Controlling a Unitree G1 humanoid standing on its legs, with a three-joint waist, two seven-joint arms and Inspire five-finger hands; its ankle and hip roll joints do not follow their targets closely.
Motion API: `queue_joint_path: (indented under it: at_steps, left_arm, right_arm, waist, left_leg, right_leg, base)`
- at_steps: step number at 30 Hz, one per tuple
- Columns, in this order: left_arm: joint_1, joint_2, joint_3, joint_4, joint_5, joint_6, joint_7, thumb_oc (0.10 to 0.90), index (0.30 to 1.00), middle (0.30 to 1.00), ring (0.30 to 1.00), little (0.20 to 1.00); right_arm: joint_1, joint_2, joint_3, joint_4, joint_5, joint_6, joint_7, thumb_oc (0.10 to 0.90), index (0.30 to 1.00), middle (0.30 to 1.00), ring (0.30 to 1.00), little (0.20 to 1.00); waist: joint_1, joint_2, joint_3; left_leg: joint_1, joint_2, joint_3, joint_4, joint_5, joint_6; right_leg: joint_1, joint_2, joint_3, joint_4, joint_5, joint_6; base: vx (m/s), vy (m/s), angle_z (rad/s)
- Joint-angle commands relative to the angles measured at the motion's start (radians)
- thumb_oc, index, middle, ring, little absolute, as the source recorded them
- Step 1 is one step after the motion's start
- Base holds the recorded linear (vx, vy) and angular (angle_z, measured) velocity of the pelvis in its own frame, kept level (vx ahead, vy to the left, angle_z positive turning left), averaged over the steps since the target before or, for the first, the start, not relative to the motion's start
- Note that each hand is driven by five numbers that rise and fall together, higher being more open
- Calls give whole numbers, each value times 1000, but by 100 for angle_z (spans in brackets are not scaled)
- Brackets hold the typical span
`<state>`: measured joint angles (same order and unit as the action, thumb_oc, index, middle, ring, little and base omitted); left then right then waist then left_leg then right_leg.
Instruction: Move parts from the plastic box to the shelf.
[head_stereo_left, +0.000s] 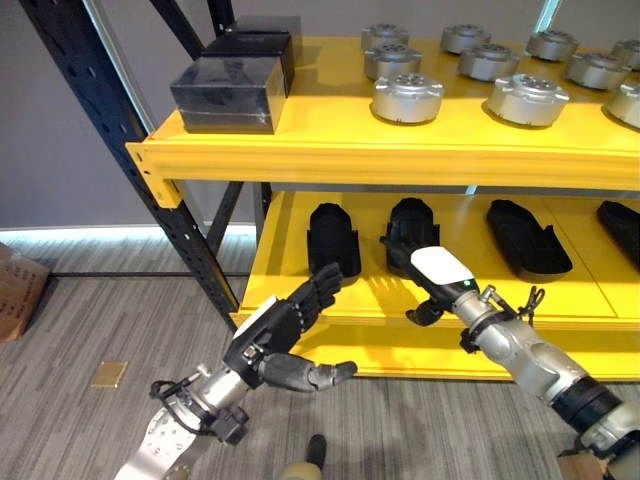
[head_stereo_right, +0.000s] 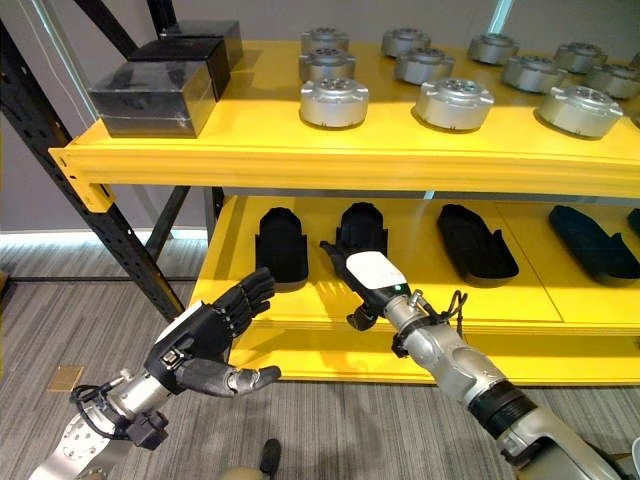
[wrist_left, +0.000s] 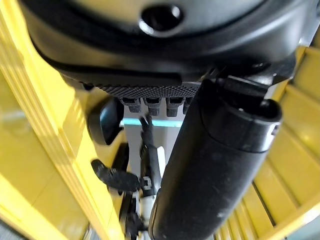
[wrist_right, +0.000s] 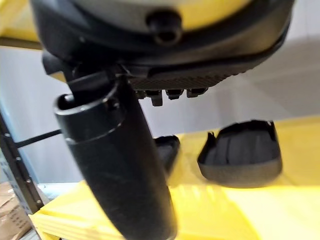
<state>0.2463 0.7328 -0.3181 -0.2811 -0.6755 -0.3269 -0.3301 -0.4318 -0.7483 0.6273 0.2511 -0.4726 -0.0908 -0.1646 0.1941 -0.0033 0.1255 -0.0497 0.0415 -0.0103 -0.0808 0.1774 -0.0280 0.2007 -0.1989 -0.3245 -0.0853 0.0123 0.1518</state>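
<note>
Black moulded parts lie in a row on the yellow lower shelf, four of them well apart from each other. They look like rigid plastic shells: probably light, stiff and a little slick, so a grip across the narrow waist, thumb on one flank and fingers on the other, should serve better than a pinch at the thin rim. The right hand hovers at the shelf's front edge, just at 6 o'clock of the second part. Its fingers are straight and hold nothing. The left hand hangs in front of the shelf, at 7 o'clock of the first part, fingers spread and relaxed, empty. Round metal housings and dark blocks sit on the upper shelf.
</note>
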Motion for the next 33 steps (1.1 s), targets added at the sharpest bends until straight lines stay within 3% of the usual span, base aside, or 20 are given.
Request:
queue_joint_path:
  at_steps: [1,4,18,33]
  left_arm:
    - [-108,-44,35,-68,-95,-72,-45,900,1000,1000,1000,1000]
    - [-108,-53,37,-65,-78,-63,-54,900,1000,1000,1000,1000]
    - [-105,-76,46,-69,-76,-25,-129,900,1000,1000,1000,1000]
    - [-115,-81,4,-71,-79,9,-174,900,1000,1000,1000,1000]
  right_arm:
    - [-126,-19,-40,-5,-52,27,-85,900,1000,1000,1000,1000]
    - [-135,14,-48,51,-59,89,-106,900,1000,1000,1000,1000]
    - [-221,76,-57,267,-107,135,-144,900,1000,1000,1000,1000]
    - [-334,72,-58,485,-148,191,-163,900,1000,1000,1000,1000]
  waist:
    - [5,11,-4]
    - [16,14,3]
    - [71,30,27]
    - [116,60,64]
  left_leg:
    - [79,42,-56,10,-88,-14]
    - [72,41,-70,15,-86,-14]
    - [52,27,-125,25,-74,-19]
    - [19,13,-176,69,-72,-20]
  right_leg:
    - [-64,-1,-3,150,-41,-59]
    - [-66,-3,-10,170,-53,-63]
    - [-52,-7,-52,194,-68,-74]
    - [-63,-17,-92,266,-99,-89]
  base:
    - [33,-2,3]
    - [25,-11,16]
    - [22,-22,12]
    - [49,-9,7]
